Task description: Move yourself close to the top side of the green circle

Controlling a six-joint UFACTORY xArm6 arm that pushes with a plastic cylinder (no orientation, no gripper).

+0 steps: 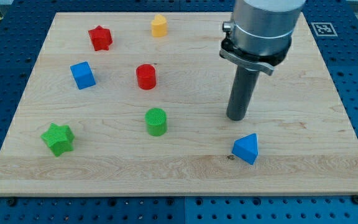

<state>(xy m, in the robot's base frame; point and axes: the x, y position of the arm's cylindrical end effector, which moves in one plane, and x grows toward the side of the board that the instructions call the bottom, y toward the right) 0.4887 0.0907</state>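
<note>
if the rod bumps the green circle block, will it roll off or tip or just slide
Probably just slide: the green circle stands upright on its flat end on the wooden board, so rolling seems unlikely. It looks squat, so a low push from my tip, now well to its right in the view, should hardly tip it. An off-centre push might turn it aside.
</note>
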